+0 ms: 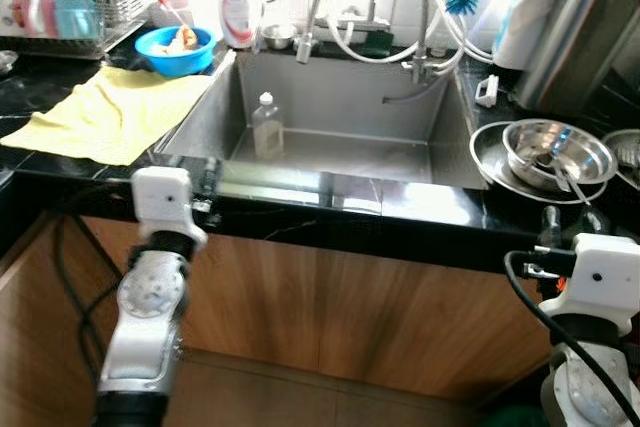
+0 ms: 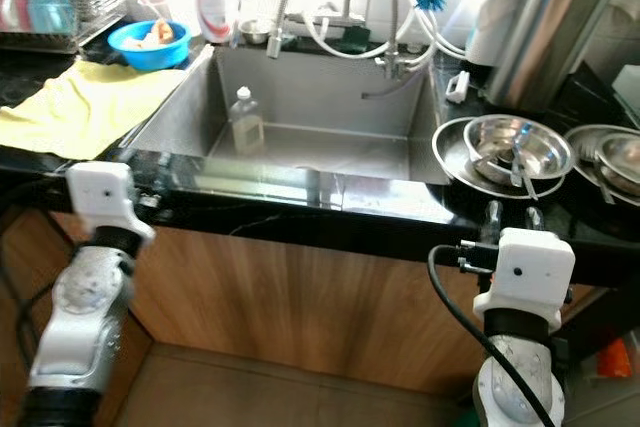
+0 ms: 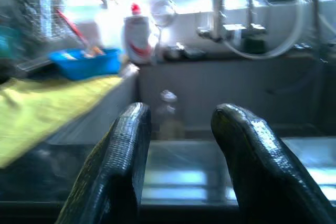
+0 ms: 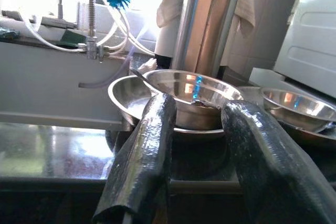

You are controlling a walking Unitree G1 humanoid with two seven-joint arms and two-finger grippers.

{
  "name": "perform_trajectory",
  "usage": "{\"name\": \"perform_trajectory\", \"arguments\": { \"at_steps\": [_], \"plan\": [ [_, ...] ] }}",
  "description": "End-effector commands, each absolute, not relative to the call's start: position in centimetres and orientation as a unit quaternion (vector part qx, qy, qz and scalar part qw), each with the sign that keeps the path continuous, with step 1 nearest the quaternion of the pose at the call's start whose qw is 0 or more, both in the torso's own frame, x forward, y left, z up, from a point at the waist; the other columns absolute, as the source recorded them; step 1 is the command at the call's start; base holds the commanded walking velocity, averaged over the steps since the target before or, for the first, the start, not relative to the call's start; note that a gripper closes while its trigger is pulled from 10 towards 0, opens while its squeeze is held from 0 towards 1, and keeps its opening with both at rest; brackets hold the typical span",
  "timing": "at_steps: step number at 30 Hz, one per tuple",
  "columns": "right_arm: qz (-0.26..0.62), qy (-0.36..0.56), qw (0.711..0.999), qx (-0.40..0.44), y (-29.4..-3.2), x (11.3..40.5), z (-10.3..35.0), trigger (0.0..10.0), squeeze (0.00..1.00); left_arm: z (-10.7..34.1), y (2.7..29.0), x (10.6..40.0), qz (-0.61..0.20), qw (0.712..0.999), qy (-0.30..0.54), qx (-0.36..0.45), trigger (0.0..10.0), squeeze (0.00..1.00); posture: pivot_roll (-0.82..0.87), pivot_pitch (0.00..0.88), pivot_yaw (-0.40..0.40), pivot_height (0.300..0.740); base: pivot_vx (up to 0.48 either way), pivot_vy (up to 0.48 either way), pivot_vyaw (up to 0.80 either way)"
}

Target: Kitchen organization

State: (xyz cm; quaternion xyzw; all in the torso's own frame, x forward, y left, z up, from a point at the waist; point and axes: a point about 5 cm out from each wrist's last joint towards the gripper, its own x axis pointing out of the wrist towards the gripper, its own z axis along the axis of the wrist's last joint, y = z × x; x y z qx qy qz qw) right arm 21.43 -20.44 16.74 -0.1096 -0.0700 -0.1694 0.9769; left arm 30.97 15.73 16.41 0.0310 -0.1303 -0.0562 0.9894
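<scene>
A small clear bottle (image 1: 267,125) stands in the metal sink (image 1: 400,117). The left hand (image 3: 181,129) hangs near the front edge of the black table (image 1: 300,212), fingers apart and holding nothing. The right hand (image 4: 199,114) is also apart and empty, just before the shiny bowls (image 2: 517,147) (stacked, a spoon inside). A yellow cloth (image 1: 110,112) lies left of the sink.

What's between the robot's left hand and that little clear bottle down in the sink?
Only the counter edge and the sink's front rim. The open left hand points straight at the small clear plastic bottle standing in the steel sink; between them lies the black counter edge, which the hand must clear.
</scene>
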Motion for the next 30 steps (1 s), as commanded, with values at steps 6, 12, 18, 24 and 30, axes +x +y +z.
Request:
{"name": "perform_trajectory", "arguments": {
  "at_steps": [6,12,18,24,30],
  "plan": [
    [-0.154,-0.089,0.979,-0.101,-19.6,22.3,17.2,10.0,0.0,16.3,13.9,32.0,-0.095,0.988,-0.118,0.006,10.0,0.0,-0.14,0.0,0.001,0.74,0.0,0.0,0.0],
    [-0.139,-0.085,0.982,-0.091,-18.5,22.7,16.7,10.0,0.0,16.8,13.9,32.8,-0.091,0.987,-0.131,-0.006,10.0,0.0,-0.14,0.0,0.003,0.74,0.0,0.0,0.0],
    [-0.123,-0.09,0.985,-0.087,-17.5,22.9,16.8,10.0,0.0,16.8,13.5,33.1,-0.094,0.987,-0.131,-0.005,10.0,0.0,-0.15,0.0,0.007,0.74,0.0,0.0,0.0],
    [-0.121,-0.088,0.985,-0.081,-17.4,23.0,16.8,10.0,0.0,16.5,13.5,33.1,-0.098,0.987,-0.127,-0.005,10.0,0.0,-0.15,0.0,0.013,0.74,0.0,0.0,-0.39],
    [-0.123,-0.088,0.985,-0.084,-17.5,23.2,16.9,10.0,0.0,16.4,13.5,33.0,-0.098,0.987,-0.124,-0.004,10.0,0.0,-0.15,0.0,0.01,0.74,0.0,0.0,-0.76]
  ]
}}
